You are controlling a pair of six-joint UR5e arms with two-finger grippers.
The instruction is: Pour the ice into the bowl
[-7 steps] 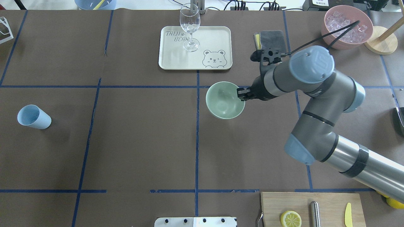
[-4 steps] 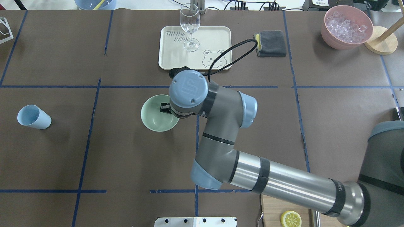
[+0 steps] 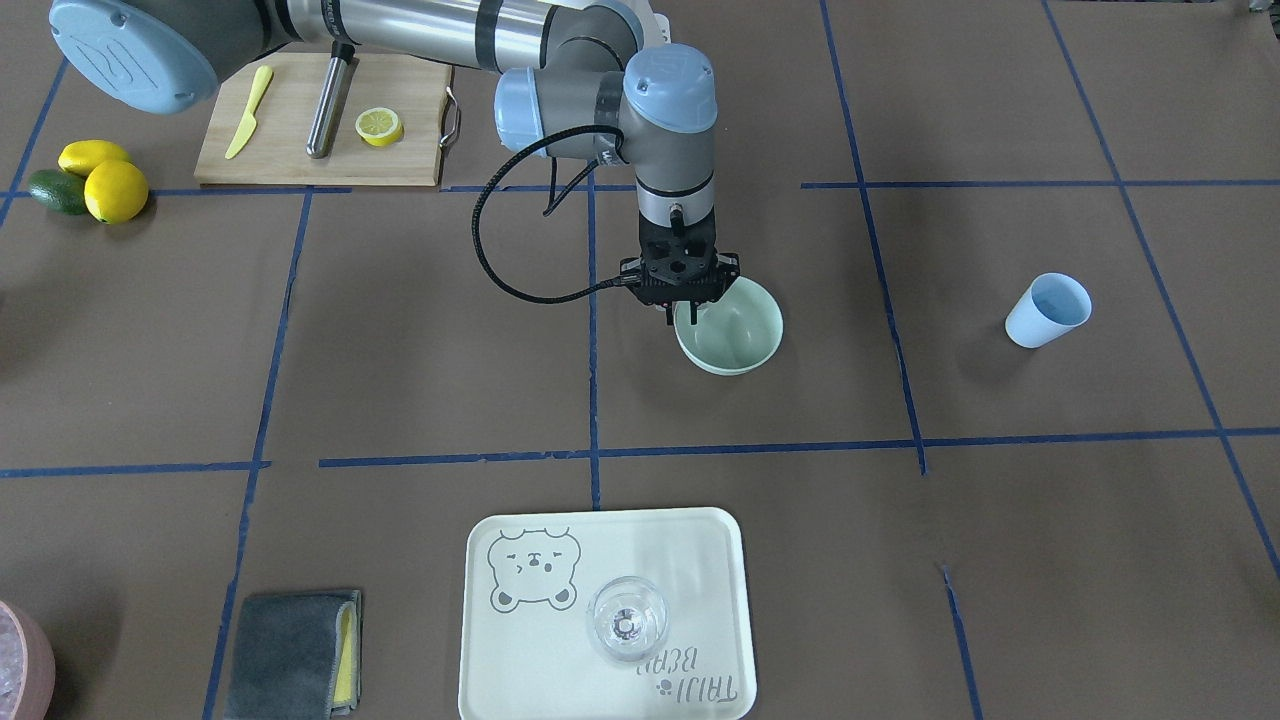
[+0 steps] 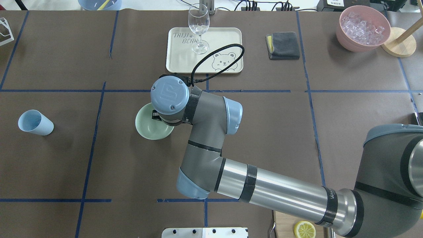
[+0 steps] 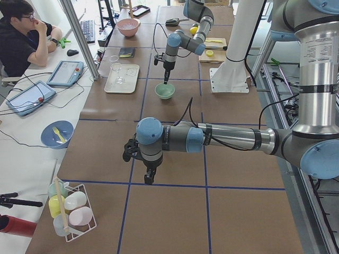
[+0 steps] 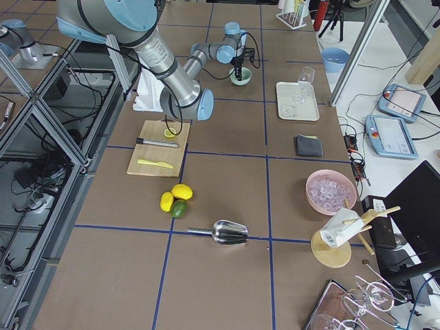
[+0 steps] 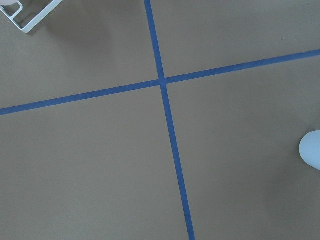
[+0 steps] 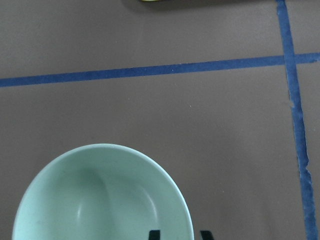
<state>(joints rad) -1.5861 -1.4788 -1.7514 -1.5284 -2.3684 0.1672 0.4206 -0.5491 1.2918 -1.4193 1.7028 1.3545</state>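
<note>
The mint-green bowl [image 4: 148, 127] is empty and sits left of the table's centre line; it also shows in the front view [image 3: 735, 330] and the right wrist view [image 8: 100, 200]. My right gripper [image 8: 180, 235] is opening on the bowl's rim, one finger inside and one outside. I cannot tell whether the bowl rests on the table or hangs just above it. The ice [image 4: 363, 25] lies heaped in the pink container [image 4: 347, 41] at the far right corner. My left gripper [image 5: 150, 177] shows only in the exterior left view, over bare table; it is open.
A light blue cup [image 4: 34, 122] stands at the far left. A tray [image 4: 224, 36] with a wine glass [image 4: 199, 28] is at the back centre, a grey cloth [image 4: 283, 45] beside it. A cutting board [image 3: 290, 150], lemons [image 3: 100, 180] and a metal scoop [image 6: 227, 232] lie on my right side.
My right arm has carried the bowl leftward, from right of the centre line to left of it. The cup, tray and pink container have not moved.
</note>
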